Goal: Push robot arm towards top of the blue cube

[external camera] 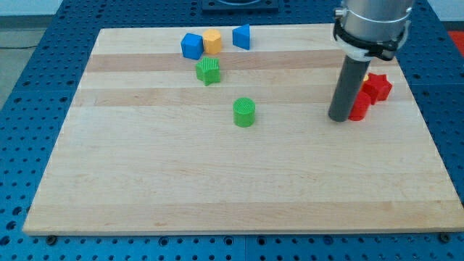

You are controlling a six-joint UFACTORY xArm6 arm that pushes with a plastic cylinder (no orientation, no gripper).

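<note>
The blue cube (191, 46) sits near the board's top edge, left of centre, touching an orange block (212, 40) on its right. My tip (338, 118) is far to the view's right and lower than the cube, on the board's right side. The rod stands right against a red block (359, 106), which it partly hides. A red star (377, 88) lies just right of the rod.
A second blue block, wedge-like (242, 36), sits right of the orange one. A green star-shaped block (208, 71) lies just below the cube. A green cylinder (244, 112) stands near the board's middle. The wooden board (232, 188) lies on a blue perforated table.
</note>
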